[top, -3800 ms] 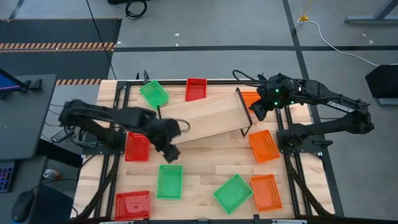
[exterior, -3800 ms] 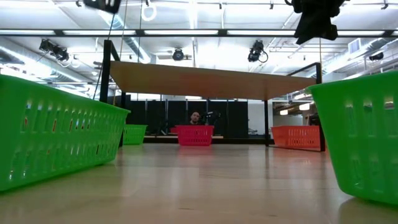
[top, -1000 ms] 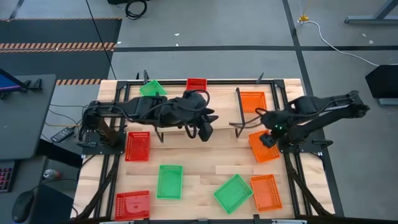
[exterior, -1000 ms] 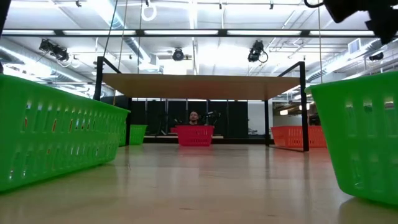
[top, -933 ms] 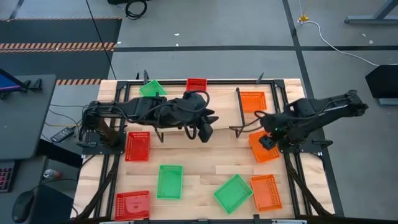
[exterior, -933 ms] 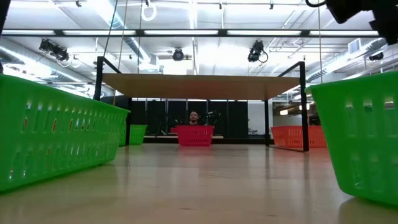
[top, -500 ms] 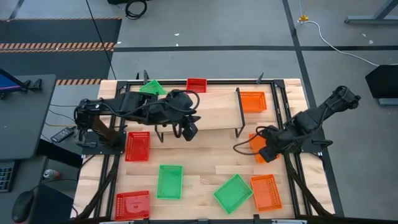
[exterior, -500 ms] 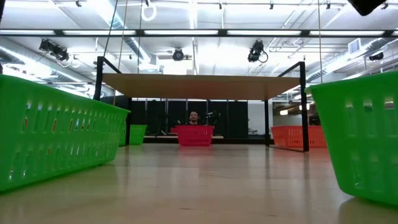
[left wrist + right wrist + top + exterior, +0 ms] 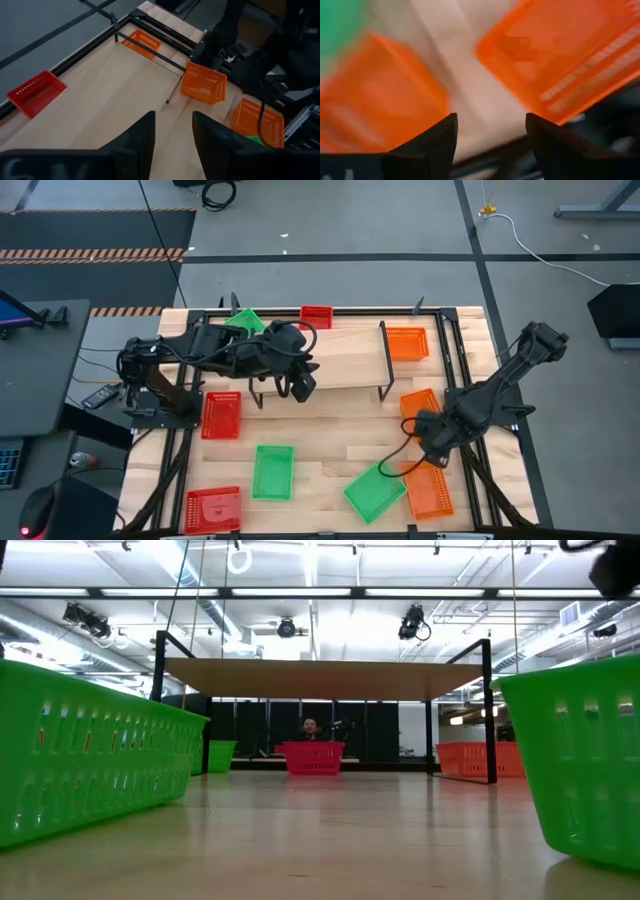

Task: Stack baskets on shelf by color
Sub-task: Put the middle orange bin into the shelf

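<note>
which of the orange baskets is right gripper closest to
The right gripper, jaws open, hovers between two orange baskets: the near-edge one and the middle one. I cannot tell which is closer. The far-corner basket is clearly farthest.

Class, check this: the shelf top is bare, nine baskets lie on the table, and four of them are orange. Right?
Not quite. The high view shows three orange baskets, not four. The shelf top is bare, and nine baskets in all lie on the table.

we see the left arm (image 9: 215, 355) cover part of the shelf (image 9: 345, 365) and a green basket (image 9: 243, 321). two big green baskets (image 9: 85, 760) get cut off at the low view's sides. the orange baskets (image 9: 560, 55) look blurry.
</note>
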`<move>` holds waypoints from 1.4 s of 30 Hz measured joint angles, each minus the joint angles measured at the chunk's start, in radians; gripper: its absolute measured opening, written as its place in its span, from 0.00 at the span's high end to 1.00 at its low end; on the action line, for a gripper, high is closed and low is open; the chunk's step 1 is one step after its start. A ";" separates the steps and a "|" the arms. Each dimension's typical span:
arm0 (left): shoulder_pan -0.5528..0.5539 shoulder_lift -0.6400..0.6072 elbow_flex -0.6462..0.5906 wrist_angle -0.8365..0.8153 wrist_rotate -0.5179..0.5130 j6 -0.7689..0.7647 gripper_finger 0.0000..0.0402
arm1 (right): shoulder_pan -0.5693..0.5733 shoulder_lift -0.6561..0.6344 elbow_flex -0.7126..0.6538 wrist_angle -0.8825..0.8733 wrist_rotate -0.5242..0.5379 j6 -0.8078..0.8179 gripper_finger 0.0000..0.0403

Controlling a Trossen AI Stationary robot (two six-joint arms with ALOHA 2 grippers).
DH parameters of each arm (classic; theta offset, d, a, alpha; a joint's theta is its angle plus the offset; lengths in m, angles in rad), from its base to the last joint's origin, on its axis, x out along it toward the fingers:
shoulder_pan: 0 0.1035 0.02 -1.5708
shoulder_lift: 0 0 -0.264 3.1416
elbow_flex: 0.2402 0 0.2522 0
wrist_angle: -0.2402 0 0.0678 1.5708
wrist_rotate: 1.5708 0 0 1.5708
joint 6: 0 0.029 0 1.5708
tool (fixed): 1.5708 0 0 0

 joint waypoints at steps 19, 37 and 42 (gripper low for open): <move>-0.017 0.000 0.000 -0.006 -0.028 -0.158 0.67 | -0.025 -0.004 -0.212 0.153 0.045 -0.451 0.40; -0.018 0.001 0.000 -0.008 -0.053 -0.153 0.67 | -0.039 -0.004 -0.211 0.277 -0.106 -0.455 0.94; -0.018 0.001 0.000 -0.008 -0.053 -0.144 0.67 | -0.042 -0.003 -0.068 0.142 -0.034 -0.466 0.96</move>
